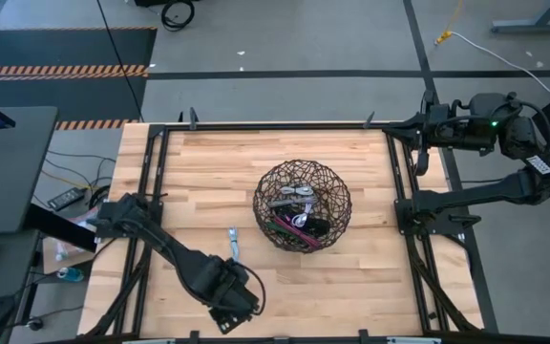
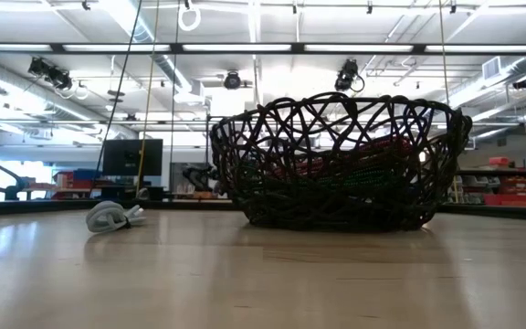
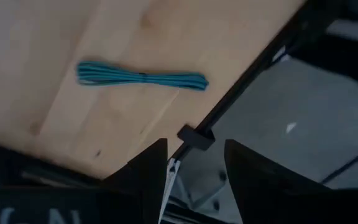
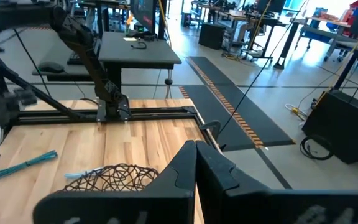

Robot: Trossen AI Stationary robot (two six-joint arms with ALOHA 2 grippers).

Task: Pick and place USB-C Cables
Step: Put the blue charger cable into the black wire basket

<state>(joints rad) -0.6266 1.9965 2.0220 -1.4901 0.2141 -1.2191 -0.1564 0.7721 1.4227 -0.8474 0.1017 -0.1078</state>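
- Most USB-C cables point(image 1: 296, 216) lay piled inside the dark round wire-mesh basket point(image 1: 267, 183) near the table's middle; white, grey, purple and dark bundles showed from above, red and green through the mesh in the low view
- A grey-white cable bundle point(image 1: 233, 241) lay alone on the wood, beside the basket on the left arm's side, apart from it
- A teal cable bundle point(image 3: 143, 78) lay stretched flat on the wood near the table's edge rail, seen from the left wrist
- The table point(image 1: 361, 277) was pale butcher-block wood framed by black rails
- Around it ran a grey concrete floor with striped hazard tape; the low view showed a workshop hall with ceiling lights and shelves
- The left gripper point(image 3: 194, 165) hung over the near table edge, fingers parted with a clear gap, holding nothing and touching nothing
- The right gripper point(image 4: 196, 168) sat folded back at the far right corner, fingers pressed together, empty
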